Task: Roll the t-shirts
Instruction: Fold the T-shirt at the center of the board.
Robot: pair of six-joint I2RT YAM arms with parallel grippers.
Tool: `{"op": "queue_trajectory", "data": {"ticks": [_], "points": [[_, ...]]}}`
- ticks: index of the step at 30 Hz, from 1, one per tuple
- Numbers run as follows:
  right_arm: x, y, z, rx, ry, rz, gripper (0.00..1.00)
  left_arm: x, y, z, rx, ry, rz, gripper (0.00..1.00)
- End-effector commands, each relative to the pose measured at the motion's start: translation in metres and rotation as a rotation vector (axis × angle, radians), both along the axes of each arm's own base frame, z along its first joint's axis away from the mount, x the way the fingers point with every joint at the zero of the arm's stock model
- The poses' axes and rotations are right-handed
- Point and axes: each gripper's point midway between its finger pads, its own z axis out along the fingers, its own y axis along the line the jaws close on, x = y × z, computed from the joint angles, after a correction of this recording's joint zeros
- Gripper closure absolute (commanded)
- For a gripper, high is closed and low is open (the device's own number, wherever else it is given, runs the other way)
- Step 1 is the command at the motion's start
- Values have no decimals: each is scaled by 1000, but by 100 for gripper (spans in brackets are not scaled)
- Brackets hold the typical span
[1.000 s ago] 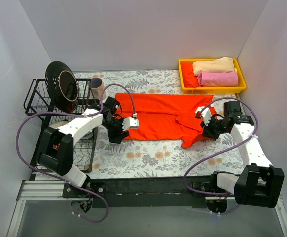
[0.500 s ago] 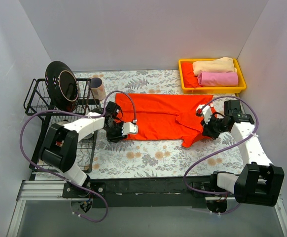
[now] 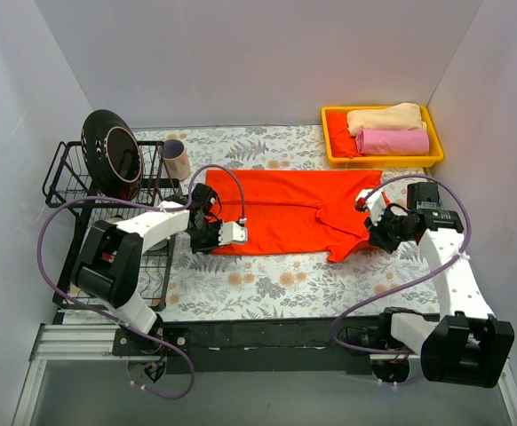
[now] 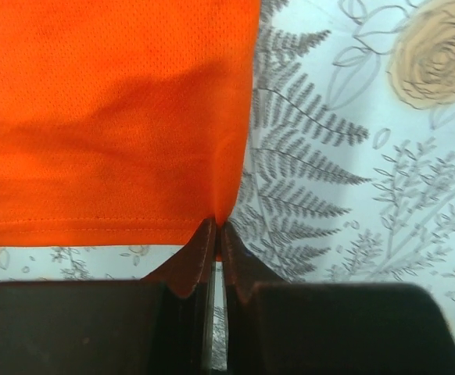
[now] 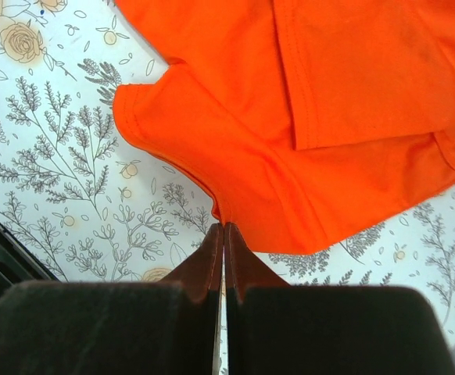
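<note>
The left claw (image 4: pixel 216 228) is pinched together on the hem corner of the orange-red t-shirt (image 3: pixel 290 209), which lies spread flat on the counter (image 3: pixel 267 286). That bite looks thin; a tug could slip it free. The right claw (image 5: pixel 223 228) is clamped on the edge beside the sleeve, where uneven pulling could skew the roll.
</note>
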Motion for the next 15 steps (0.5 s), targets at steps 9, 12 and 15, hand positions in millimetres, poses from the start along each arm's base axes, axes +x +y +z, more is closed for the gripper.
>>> {"op": "queue_trajectory", "data": {"ticks": [9, 12, 15], "points": [[20, -18, 37, -56, -123, -142, 99, 3, -20, 50, -97, 72, 116, 100], [39, -22, 43, -64, -143, -171, 99, 22, -24, 55, -101, 47, 158, 100], [58, -27, 48, -74, -161, -198, 99, 39, -21, 57, -100, 20, 193, 100]]}}
